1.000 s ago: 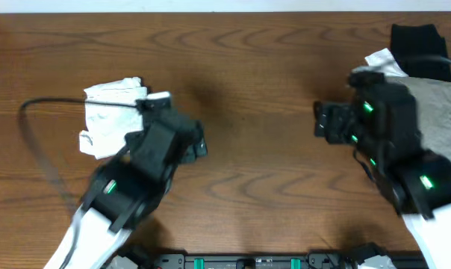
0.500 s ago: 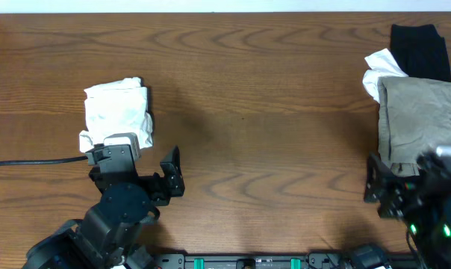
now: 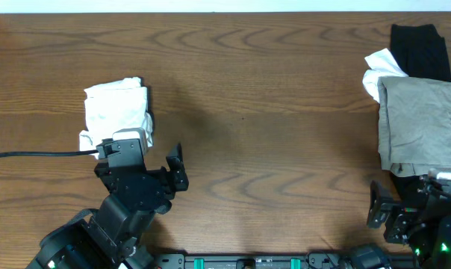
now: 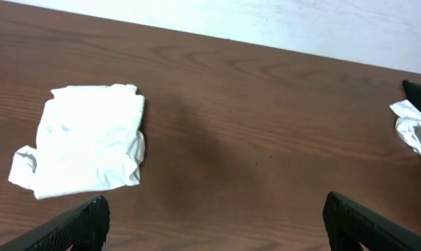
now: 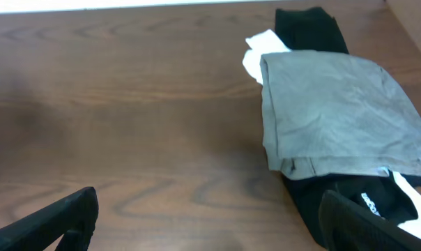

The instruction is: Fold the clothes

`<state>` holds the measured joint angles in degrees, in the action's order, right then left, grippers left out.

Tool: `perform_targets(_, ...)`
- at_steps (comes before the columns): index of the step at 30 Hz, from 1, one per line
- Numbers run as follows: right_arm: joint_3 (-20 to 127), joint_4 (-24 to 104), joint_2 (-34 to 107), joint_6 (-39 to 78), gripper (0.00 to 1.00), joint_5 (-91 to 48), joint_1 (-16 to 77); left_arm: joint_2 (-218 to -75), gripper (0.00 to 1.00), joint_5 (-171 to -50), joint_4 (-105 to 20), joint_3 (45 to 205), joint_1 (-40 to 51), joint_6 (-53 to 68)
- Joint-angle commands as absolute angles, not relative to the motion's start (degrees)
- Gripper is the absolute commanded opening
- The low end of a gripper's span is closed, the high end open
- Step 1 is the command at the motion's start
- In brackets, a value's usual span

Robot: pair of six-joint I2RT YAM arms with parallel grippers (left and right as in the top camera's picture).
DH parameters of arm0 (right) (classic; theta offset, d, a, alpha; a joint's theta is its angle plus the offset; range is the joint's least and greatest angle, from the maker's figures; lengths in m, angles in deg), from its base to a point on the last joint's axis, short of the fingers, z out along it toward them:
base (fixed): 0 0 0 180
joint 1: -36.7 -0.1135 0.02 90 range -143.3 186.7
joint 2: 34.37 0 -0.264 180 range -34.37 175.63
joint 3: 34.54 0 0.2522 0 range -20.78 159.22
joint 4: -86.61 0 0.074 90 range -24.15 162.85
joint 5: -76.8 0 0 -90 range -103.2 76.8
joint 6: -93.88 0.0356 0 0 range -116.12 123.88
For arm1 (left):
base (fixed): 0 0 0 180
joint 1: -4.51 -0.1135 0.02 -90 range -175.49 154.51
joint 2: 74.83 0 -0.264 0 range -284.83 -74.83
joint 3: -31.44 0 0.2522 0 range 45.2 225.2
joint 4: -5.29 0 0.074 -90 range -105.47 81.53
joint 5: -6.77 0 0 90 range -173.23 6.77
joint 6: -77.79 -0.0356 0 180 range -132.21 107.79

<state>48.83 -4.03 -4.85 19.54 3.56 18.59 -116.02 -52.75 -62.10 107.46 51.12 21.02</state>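
Observation:
The white T-shirt (image 3: 116, 112) lies folded into a small wrinkled bundle at the left of the table, also seen in the left wrist view (image 4: 85, 139). My left gripper (image 3: 140, 163) sits just in front of it, open and empty (image 4: 214, 223). At the far right a grey-beige garment (image 3: 423, 123) lies flat over a black garment (image 3: 420, 48) and a white cloth (image 3: 378, 71). My right gripper (image 3: 408, 208) hovers near the front edge below that pile, open and empty (image 5: 210, 219), with the grey-beige garment (image 5: 336, 111) ahead to its right.
A black cable (image 3: 39, 155) runs from the left edge to the left arm. The wooden table (image 3: 270, 112) stretches bare between the two piles. A black rail (image 3: 248, 261) lines the front edge.
Both arms have drawn back toward the front edge, the left away from the white T-shirt, the right off the grey-beige pile. The right jaws spread slightly wider.

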Motion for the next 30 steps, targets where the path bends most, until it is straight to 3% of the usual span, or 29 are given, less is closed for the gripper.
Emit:
perform_targets(1,48.85,-4.89,-4.85,19.04,0.99,4.58,19.01,-115.94,0.98,-50.59,-62.25,107.13,51.32,21.92)
perform_targets(30,48.80,-12.14,-20.87,19.02,0.99,4.54,27.58,-115.94,0.98,-50.63,-62.19,107.13,51.32,22.57)
